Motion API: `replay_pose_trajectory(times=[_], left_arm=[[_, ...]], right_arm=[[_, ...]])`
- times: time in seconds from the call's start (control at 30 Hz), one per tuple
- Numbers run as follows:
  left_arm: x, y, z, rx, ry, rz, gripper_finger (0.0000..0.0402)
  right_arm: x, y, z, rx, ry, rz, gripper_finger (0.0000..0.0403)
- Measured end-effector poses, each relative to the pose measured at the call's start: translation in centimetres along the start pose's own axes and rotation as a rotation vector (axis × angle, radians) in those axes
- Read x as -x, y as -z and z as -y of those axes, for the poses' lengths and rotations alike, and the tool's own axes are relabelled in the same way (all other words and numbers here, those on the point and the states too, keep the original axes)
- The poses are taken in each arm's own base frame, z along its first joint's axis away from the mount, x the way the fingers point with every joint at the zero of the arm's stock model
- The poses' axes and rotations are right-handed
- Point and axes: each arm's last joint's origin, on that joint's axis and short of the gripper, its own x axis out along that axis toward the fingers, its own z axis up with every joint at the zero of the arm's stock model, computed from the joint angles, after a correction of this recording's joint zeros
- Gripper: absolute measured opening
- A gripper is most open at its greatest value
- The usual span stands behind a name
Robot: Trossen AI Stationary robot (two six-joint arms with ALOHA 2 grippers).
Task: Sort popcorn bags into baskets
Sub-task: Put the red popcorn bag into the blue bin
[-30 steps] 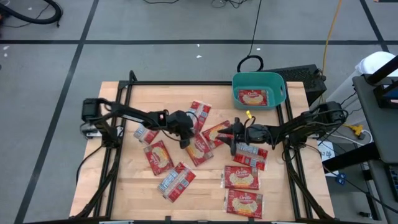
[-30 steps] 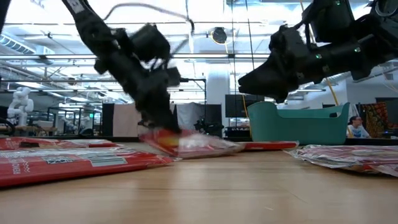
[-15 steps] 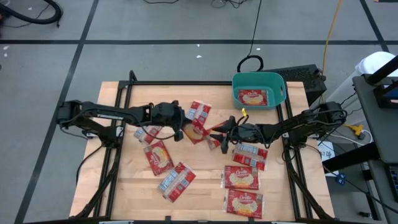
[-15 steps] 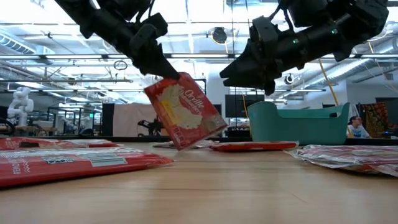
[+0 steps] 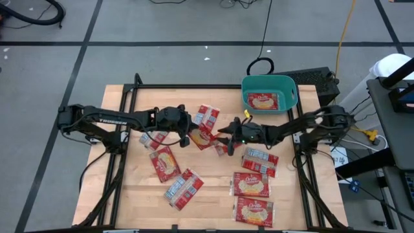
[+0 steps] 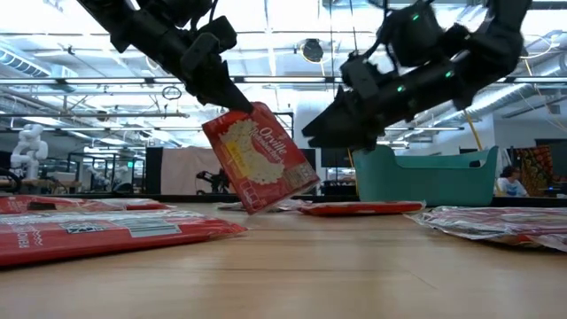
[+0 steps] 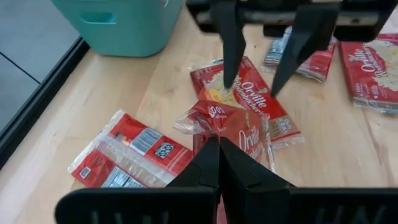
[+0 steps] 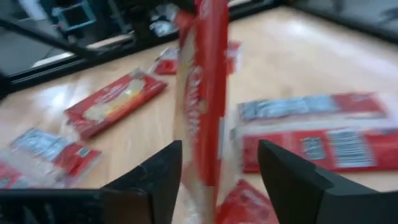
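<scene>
Gripping a lifted popcorn bag (image 6: 260, 158), left tool (image 5: 185, 137) clamped on it, right tool (image 5: 223, 134) fingers apart beside it.

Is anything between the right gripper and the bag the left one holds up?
Nothing visible. The left gripper pinches the raised popcorn bag clear of the table; the right gripper is open and facing it, the bag edge-on between its fingers.

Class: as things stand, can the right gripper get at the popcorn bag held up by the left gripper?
Probably yes: the right gripper is open, the popcorn bag hangs between its fingers, left gripper pinching the far corner.
</scene>
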Motion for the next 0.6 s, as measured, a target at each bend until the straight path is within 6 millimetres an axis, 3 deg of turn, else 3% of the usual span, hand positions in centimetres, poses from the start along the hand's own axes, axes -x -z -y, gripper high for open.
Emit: replay_pose_trajectory(times=[0.17, 0.33, 0.43, 0.6], left_arm=[[0.0, 0.0, 0.0, 0.007, 0.0, 0.0, 0.0001], [0.0, 0.0, 0.2, 0.003, 0.001, 0.001, 0.0001], [0.0, -0.1, 0.4, -0.004, 0.003, 0.004, 0.0001], [0.0, -0.2, 0.3, -0.019, 0.001, 0.024, 0.0001]], right_arm=[[-1.9, 1.0, 0.5, -0.008, -0.024, -0.066, 0.0219], [-3.0, 2.0, 0.8, 0.002, -0.034, -0.086, 0.02], [-3.2, 2.4, 0.8, 0.0, -0.034, -0.095, 0.0164], [-3.2, 2.2, 0.7, 0.02, -0.079, -0.085, 0.0063]])
